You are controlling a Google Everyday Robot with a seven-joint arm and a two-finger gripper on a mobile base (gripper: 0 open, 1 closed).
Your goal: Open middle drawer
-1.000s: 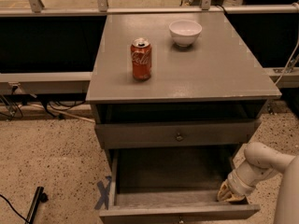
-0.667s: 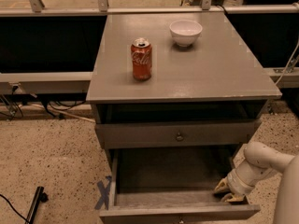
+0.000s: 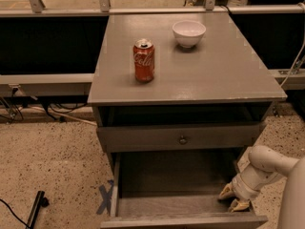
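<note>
The middle drawer (image 3: 171,206) is pulled far out below the closed drawer. Its grey inside shows and holds nothing. The top edge of its front (image 3: 183,221) runs along the bottom of the view, and its knob is out of view. My gripper (image 3: 232,199) is at the drawer's right front corner, just inside the right wall. Its yellowish fingertips (image 3: 225,192) stand apart and hold nothing. The white arm (image 3: 267,166) comes in from the lower right.
The closed drawer above has a small round knob (image 3: 182,139), with a dark gap over it. On the cabinet top (image 3: 228,70) stand a red cola can (image 3: 144,60) and a white bowl (image 3: 189,33). Blue tape (image 3: 105,198) marks the speckled floor at left. A black cable end (image 3: 35,208) lies there too.
The fingertips have closed a little at the drawer's right front corner. The drawer has come out a little further.
</note>
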